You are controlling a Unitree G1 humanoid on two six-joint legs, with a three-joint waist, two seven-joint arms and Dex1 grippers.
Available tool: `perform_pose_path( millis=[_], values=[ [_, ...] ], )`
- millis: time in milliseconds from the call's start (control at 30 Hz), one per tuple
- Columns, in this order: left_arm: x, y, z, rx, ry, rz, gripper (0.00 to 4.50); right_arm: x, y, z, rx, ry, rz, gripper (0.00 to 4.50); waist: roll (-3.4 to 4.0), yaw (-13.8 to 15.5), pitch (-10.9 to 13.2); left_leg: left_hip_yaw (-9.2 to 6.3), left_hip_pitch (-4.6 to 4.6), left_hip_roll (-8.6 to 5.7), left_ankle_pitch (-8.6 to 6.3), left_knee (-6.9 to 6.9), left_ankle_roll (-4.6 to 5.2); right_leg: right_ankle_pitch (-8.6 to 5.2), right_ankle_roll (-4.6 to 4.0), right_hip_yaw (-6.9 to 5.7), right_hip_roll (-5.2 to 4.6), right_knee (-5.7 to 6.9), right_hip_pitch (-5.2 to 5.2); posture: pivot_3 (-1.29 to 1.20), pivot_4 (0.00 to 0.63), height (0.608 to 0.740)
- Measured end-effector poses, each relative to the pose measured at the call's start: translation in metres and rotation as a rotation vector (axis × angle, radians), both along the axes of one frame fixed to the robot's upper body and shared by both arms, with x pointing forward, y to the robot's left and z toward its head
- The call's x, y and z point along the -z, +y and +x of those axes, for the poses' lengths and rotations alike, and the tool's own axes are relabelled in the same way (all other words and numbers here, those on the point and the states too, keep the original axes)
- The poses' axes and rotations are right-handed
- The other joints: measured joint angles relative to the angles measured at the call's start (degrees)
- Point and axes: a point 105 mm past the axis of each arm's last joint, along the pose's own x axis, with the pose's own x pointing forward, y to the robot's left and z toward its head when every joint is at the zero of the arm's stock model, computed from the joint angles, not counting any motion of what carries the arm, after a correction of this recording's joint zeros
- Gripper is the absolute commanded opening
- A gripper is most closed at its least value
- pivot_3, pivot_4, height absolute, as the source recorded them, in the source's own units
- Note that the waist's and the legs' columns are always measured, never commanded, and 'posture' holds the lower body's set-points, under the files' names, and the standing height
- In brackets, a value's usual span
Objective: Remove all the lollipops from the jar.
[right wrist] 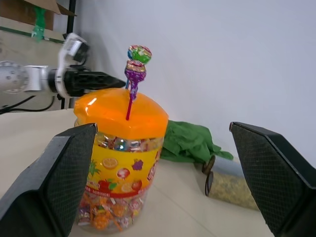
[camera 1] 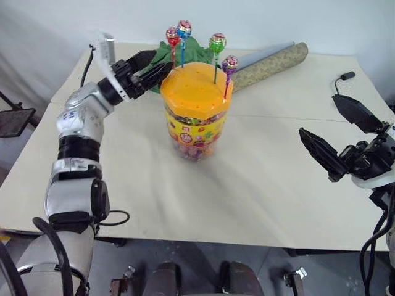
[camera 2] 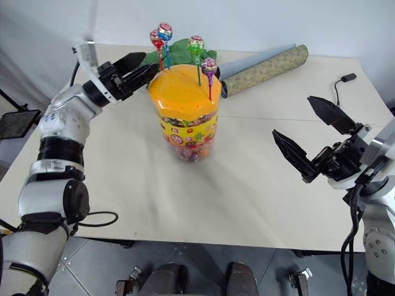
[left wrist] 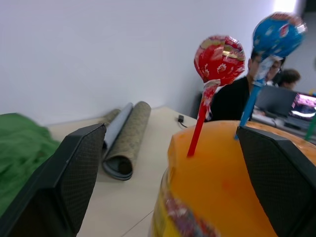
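A: What sort of place is this?
B: An office or lab: a plain worktop [camera 1: 259, 185] against white walls.
A: Anything else?
B: Seated people [left wrist: 237, 96] work at lit screens [left wrist: 305, 104] behind; cables [camera 1: 114, 217] trail off the worktop's edge.
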Motion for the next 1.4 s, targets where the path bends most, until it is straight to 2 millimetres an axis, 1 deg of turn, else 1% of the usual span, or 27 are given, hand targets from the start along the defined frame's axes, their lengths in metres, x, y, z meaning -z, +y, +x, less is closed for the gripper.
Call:
perform_pose_path(
  millis=[33,100,167,367,567,633,700,733,800,833,867,900,933,967,1000,1067,1100,1133,1167,1200,1233,1267,1300,1333,1367,1400],
  values=[
    [-0.003,-0.005,0.002,0.006,0.002,0.001,4.49,0.000,0.000,-0.001,0.006,0.000,0.001,4.50,-0.02,0.0,0.0,-0.01,-0.02,-0.01,0.00,0.02,0.00,0.00,0.00,0.00,0.00,0.00,-0.01,0.00,0.150,0.740],
    [-0.008,-0.016,0.005,0.021,-0.005,0.020,4.10,-0.003,0.005,-0.004,0.005,-0.017,-0.006,4.50,-0.03,0.1,0.0,0.00,-0.05,-0.02,0.00,0.08,0.00,0.00,0.00,0.03,-0.01,0.00,0.00,0.00,0.150,0.740],
    [-0.006,-0.016,0.007,0.017,0.006,0.025,3.66,-0.004,0.008,-0.008,0.007,-0.023,-0.010,4.50,-0.04,0.2,0.0,0.00,-0.05,-0.02,0.00,0.11,0.01,0.00,0.00,0.03,-0.02,0.01,0.01,0.00,0.150,0.740],
    [0.000,-0.013,0.007,0.042,0.031,0.005,1.79,-0.001,0.006,-0.008,0.035,-0.006,0.005,4.50,-0.07,0.5,0.0,-0.01,-0.06,-0.01,0.00,0.19,0.01,0.00,0.00,0.04,-0.02,0.04,0.02,0.00,0.150,0.740],
    [-0.003,-0.013,0.000,0.120,0.029,-0.033,0.01,0.003,0.004,-0.007,0.056,0.000,0.004,4.50,-0.07,0.6,0.0,-0.01,-0.07,-0.01,0.00,0.21,0.01,0.00,0.00,0.04,-0.02,0.04,0.01,0.00,0.150,0.740],
    [-0.005,-0.010,-0.001,0.127,0.027,-0.069,0.01,0.004,0.004,-0.007,0.057,0.004,0.010,4.50,-0.07,0.7,0.0,-0.02,-0.08,0.00,0.00,0.20,0.01,0.00,0.00,0.04,-0.01,0.04,0.00,0.00,0.150,0.740],
    [-0.011,-0.005,-0.003,0.146,0.029,-0.145,0.01,0.005,0.004,-0.007,0.057,0.006,0.011,4.50,-0.07,0.5,0.0,-0.01,-0.07,0.01,0.00,0.20,0.01,0.00,0.00,0.05,-0.01,0.05,-0.01,0.00,0.150,0.740],
    [-0.017,0.002,-0.004,0.155,0.030,-0.235,0.01,0.005,0.004,-0.007,0.056,0.006,0.011,4.50,-0.07,0.4,0.0,-0.03,-0.07,0.02,0.00,0.20,0.01,0.00,0.00,0.04,-0.01,0.07,-0.02,0.00,0.150,0.740],
    [-0.027,0.017,-0.005,0.146,0.024,-0.358,0.01,0.005,0.005,-0.006,0.051,0.007,0.015,4.50,-0.07,0.1,0.0,-0.05,-0.07,0.04,0.00,0.20,0.01,0.00,0.00,0.04,-0.01,0.09,-0.02,0.00,0.150,0.740],
    [-0.035,0.033,-0.006,0.128,0.016,-0.452,0.01,0.006,0.007,-0.006,0.041,0.009,0.018,4.50,-0.07,-0.2,0.0,-0.07,-0.07,0.04,0.00,0.20,0.01,0.00,0.00,0.04,-0.01,0.11,-0.02,0.00,0.150,0.740],
    [-0.040,0.048,-0.007,0.100,0.010,-0.506,0.01,0.006,0.008,-0.005,0.034,0.009,0.020,4.50,-0.07,-0.5,0.0,-0.07,-0.07,0.04,0.00,0.18,0.01,0.00,0.00,0.04,-0.01,0.12,-0.03,0.00,0.150,0.740],
    [-0.043,0.059,-0.008,0.072,0.011,-0.523,0.01,0.006,0.009,-0.005,0.029,0.007,0.020,4.50,-0.07,-0.7,0.0,-0.07,-0.05,0.05,0.00,0.18,0.01,0.00,0.00,0.04,-0.01,0.14,-0.04,0.00,0.150,0.740],
    [-0.042,0.078,-0.009,0.005,0.043,-0.506,0.01,0.006,0.012,-0.004,0.015,0.006,0.014,4.50,-0.07,-1.0,0.0,-0.06,0.03,0.05,0.00,0.14,0.00,0.00,0.00,0.05,-0.01,0.21,-0.04,0.00,0.150,0.740],
    [-0.037,0.088,-0.008,-0.044,0.077,-0.477,0.01,0.007,0.013,-0.004,0.008,0.007,0.010,4.50,-0.07,-1.1,0.0,-0.05,0.11,0.03,0.00,0.10,0.00,0.00,0.00,0.07,-0.01,0.28,-0.04,0.00,0.150,0.740],
    [-0.022,0.103,-0.005,-0.146,0.155,-0.395,0.01,0.009,0.015,-0.004,-0.010,0.014,0.000,4.50,-0.06,-1.2,0.0,-0.05,0.20,0.04,0.00,0.07,0.00,0.00,0.00,0.08,-0.01,0.34,0.00,0.00,0.150,0.740],
    [0.033,0.132,0.000,-0.362,0.336,-0.167,0.01,0.015,0.021,-0.004,-0.051,0.030,-0.034,4.50,0.02,-1.1,0.0,-0.02,0.28,0.01,0.00,0.06,0.00,0.00,0.00,0.16,-0.02,0.36,0.05,0.00,0.150,0.740],
    [0.068,0.146,-0.004,-0.436,0.429,-0.055,0.01,0.021,0.026,-0.004,-0.085,0.046,-0.074,4.50,0.02,-1.1,0.0,0.01,0.28,0.00,0.00,0.06,0.00,0.00,0.00,0.19,-0.02,0.35,0.05,0.00,0.150,0.740],
    [0.094,0.152,-0.008,-0.466,0.502,0.008,0.01,0.027,0.028,-0.005,-0.109,0.063,-0.104,4.50,0.00,-0.9,0.0,0.01,0.18,0.02,0.00,0.09,0.00,0.00,0.00,0.18,-0.01,0.35,-0.01,0.00,0.150,0.740],
    [0.126,0.157,-0.016,-0.473,0.610,0.065,0.01,0.036,0.032,-0.006,-0.147,0.088,-0.152,4.50,-0.15,-0.7,0.1,0.01,0.10,0.04,0.00,0.15,0.00,0.00,0.00,0.18,0.00,0.35,-0.07,0.00,0.150,0.740],
    [0.144,0.158,-0.022,-0.461,0.683,0.084,0.01,0.042,0.035,-0.008,-0.174,0.105,-0.190,4.50,-0.35,-0.4,0.2,-0.07,-0.01,0.04,0.00,0.21,0.00,0.00,0.00,0.15,0.00,0.34,-0.08,0.00,0.150,0.740],
    [0.150,0.160,-0.028,-0.456,0.704,0.109,0.01,0.046,0.038,-0.009,-0.202,0.113,-0.216,4.50,-0.55,-0.2,0.3,-0.17,-0.12,0.05,0.00,0.34,0.00,0.00,0.00,0.12,0.00,0.35,-0.10,0.00,0.150,0.740],
    [0.150,0.166,-0.037,-0.459,0.689,0.200,0.01,0.049,0.043,-0.012,-0.244,0.116,-0.255,4.50,-0.74,-0.2,0.3,-0.22,-0.16,0.06,0.00,0.36,0.00,0.00,0.00,0.13,0.00,0.34,-0.10,0.00,0.150,0.740],
    [0.149,0.175,-0.047,-0.475,0.685,0.293,0.01,0.051,0.044,-0.015,-0.269,0.117,-0.284,4.50,-0.78,-0.3,0.3,-0.21,-0.02,0.03,-0.03,0.35,0.01,0.00,0.00,0.16,-0.01,0.32,0.05,0.00,0.150,0.740],
    [0.150,0.182,-0.056,-0.492,0.693,0.348,0.01,0.053,0.045,-0.018,-0.288,0.117,-0.301,4.50,-0.76,-0.4,0.3,-0.21,0.11,0.01,-0.04,0.28,0.02,0.00,0.00,0.23,-0.05,0.32,0.08,0.00,0.150,0.740],
    [0.152,0.184,-0.060,-0.496,0.707,0.372,0.01,0.055,0.045,-0.019,-0.298,0.121,-0.308,4.50,-0.74,-0.4,0.3,-0.25,0.22,0.02,-0.05,0.20,0.02,0.00,0.00,0.28,-0.05,0.29,0.11,0.00,0.150,0.740],
    [0.156,0.186,-0.069,-0.498,0.721,0.414,0.23,0.058,0.047,-0.021,-0.320,0.130,-0.316,4.50,-0.66,-0.5,0.3,-0.32,0.27,0.04,-0.05,0.14,0.02,0.00,0.00,0.29,-0.06,0.27,0.10,0.00,0.150,0.740]
  ],
)
